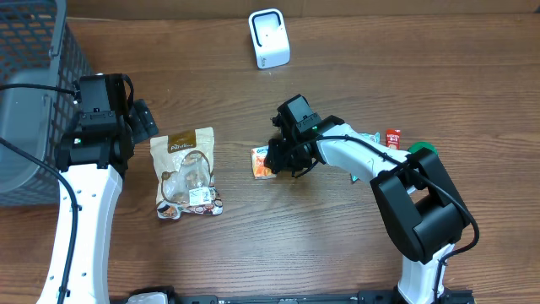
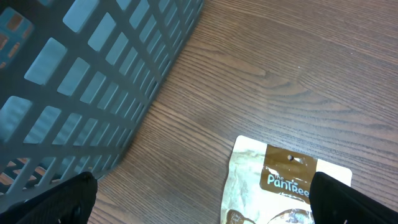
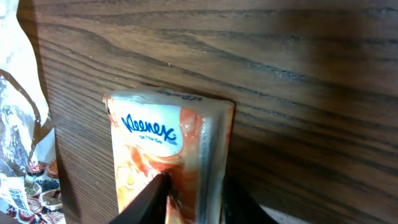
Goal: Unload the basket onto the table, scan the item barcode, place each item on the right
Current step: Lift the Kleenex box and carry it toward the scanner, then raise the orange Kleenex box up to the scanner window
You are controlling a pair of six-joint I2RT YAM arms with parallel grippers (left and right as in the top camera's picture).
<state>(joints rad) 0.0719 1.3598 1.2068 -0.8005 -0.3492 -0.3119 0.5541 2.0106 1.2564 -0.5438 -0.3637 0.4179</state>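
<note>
An orange-and-white Kleenex pack (image 1: 261, 162) (image 3: 163, 132) lies flat on the wooden table near the centre. My right gripper (image 1: 283, 157) (image 3: 195, 186) is part open at its right-hand edge, with one finger (image 3: 152, 193) pressing the top face and the other against the side seam. No barcode shows on the pack's visible face. The white scanner (image 1: 269, 38) stands at the table's far edge. My left gripper (image 1: 142, 119) (image 2: 202, 202) hangs open and empty above the top edge of a brown-and-white snack pouch (image 1: 187, 169) (image 2: 280, 186).
A grey lattice basket (image 1: 34, 76) (image 2: 74, 74) fills the left side beside my left arm. A small red packet (image 1: 393, 137) and a green item (image 1: 422, 149) lie behind my right arm.
</note>
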